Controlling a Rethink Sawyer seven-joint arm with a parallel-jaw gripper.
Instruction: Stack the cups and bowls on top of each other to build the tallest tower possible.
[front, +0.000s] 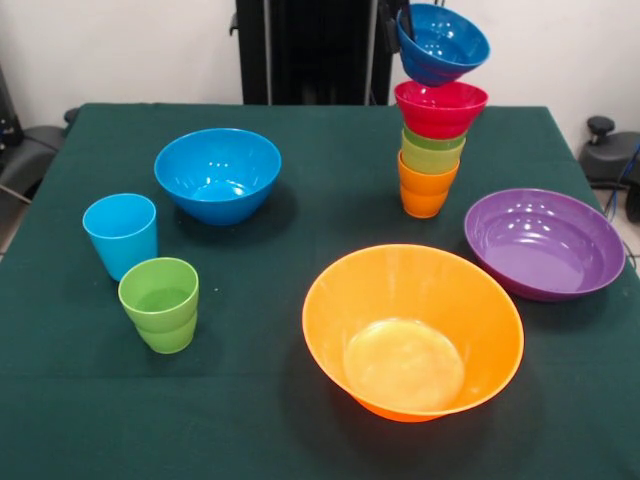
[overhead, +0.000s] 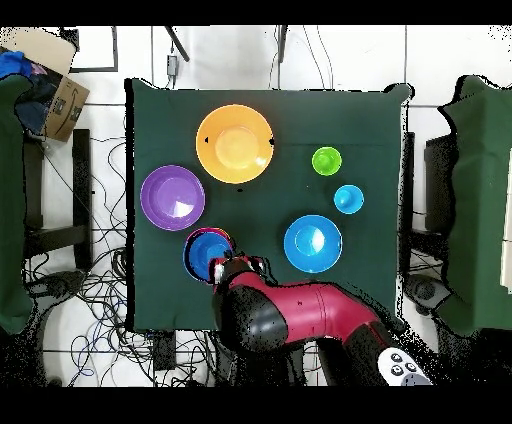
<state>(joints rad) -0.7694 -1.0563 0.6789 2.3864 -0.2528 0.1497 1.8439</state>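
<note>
The tower (front: 432, 150) stands far right on the table (front: 300, 420): an orange cup (front: 425, 192) lowest, a green cup (front: 431, 153) nested in it, a red bowl (front: 440, 107) on top. Above the red bowl, tilted and not seated, hangs a blue bowl (front: 442, 42).

The gripper (front: 405, 20) shows only as a dark tip at that bowl's left rim in the front view. It appears to hold the bowl by the rim, since the bowl sits clear of the stack at an angle; how wide the fingers stand cannot be told.

Governing relation: the blue bowl lies directly over the red bowl, slightly to the right of the tower's axis, its mouth tipped toward the near side. In my judgement, the next move calls for levelling the bowl and centring it before lowering; a skewed release risks toppling the narrow column.

Unstacked items: second blue bowl (front: 217, 173) far left, light blue cup (front: 121, 233) and stepped green cup (front: 160, 303) near left and almost touching, purple bowl (front: 545, 241) right, just beside the tower, and large orange bowl (front: 412, 330) near centre.
</note>
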